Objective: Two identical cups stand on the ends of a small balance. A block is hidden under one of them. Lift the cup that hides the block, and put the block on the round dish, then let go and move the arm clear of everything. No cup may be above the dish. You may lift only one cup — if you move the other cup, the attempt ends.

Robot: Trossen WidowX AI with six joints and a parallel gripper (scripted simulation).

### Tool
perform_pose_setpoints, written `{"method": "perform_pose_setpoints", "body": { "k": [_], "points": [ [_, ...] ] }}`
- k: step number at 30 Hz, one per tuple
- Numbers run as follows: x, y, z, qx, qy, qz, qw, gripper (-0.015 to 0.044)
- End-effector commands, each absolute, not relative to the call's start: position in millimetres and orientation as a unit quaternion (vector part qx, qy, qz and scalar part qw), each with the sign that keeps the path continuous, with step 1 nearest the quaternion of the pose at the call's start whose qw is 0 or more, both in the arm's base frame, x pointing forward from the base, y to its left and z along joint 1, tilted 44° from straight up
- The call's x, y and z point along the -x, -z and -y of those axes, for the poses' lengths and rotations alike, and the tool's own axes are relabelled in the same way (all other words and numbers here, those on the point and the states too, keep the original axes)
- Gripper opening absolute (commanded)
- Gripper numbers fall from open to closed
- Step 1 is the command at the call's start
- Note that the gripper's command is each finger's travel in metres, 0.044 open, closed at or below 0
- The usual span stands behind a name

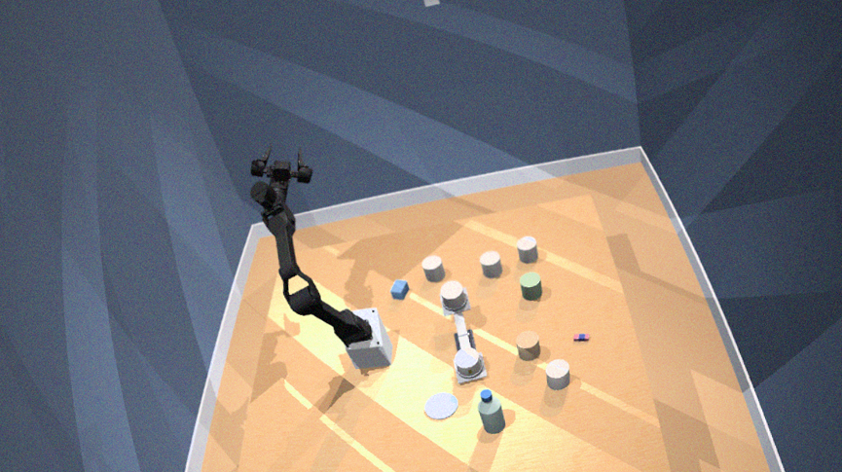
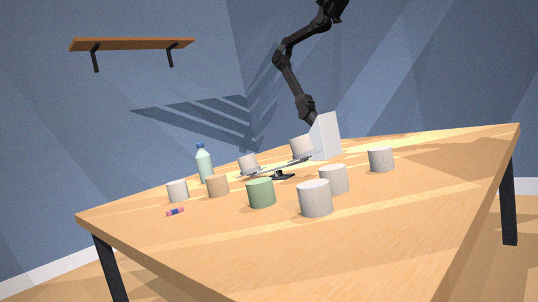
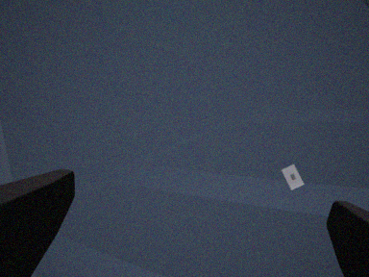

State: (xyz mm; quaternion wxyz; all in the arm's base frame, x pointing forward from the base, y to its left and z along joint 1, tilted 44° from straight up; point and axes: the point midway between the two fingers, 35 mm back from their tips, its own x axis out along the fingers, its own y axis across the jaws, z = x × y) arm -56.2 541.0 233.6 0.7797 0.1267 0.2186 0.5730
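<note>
The balance stands on the table, its beam tilted. A white cup stands on its lower end, on the bottle's side. A matching white cup stands on the raised end. No block shows under either cup. The round dish is bare on the table, beside the lower end; I cannot make it out in the exterior view. My gripper is open and empty, high up and far from the balance. It is out of frame in the exterior view.
A bottle stands near the dish. Several loose cups stand about, among them a green cup and a tan cup. A blue block and a pink-and-blue piece lie on the table.
</note>
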Motion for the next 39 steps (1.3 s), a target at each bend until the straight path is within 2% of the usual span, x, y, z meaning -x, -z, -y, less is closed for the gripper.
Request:
{"method": "perform_pose_setpoints", "body": {
  "k": [1,12,22,30,39],
  "points": [
    [16.2,-215.2,-523.7,-0.093,-0.526,-0.231,0.813,0.044],
    [-79.3,-169.9,-453.7,-0.014,-0.382,-0.27,0.884,0.044],
    [-146.0,-134.5,-366.6,0.081,-0.247,-0.297,0.919,0.044],
    [-181.4,-113.1,-284.1,0.16,-0.136,-0.321,0.923,0.044],
    [-199.0,-97.7,-187.5,0.247,-0.017,-0.351,0.903,0.044]
  ]
}}
